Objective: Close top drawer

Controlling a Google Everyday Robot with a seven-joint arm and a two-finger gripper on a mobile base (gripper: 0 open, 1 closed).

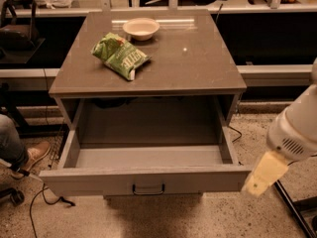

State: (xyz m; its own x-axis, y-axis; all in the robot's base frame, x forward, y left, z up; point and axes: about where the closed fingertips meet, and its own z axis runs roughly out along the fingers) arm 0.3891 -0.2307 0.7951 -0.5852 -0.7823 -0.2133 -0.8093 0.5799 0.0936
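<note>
The top drawer [143, 178] of the grey cabinet is pulled far out toward me. Its deep box interior [148, 155] holds nothing, and its small dark bar handle [148, 189] sits centred on the flat front. My gripper [261, 176] hangs from the white arm [297, 128] at the right. Its pale yellow tip is low, just beside the right end of the drawer front. I cannot tell whether it touches the front.
A green chip bag [119, 56] and a pale bowl [141, 28] lie on the cabinet top [198, 63]. A person's leg and shoe [22, 152] are at the left, with cables on the floor. A dark frame [294, 209] stands at the lower right.
</note>
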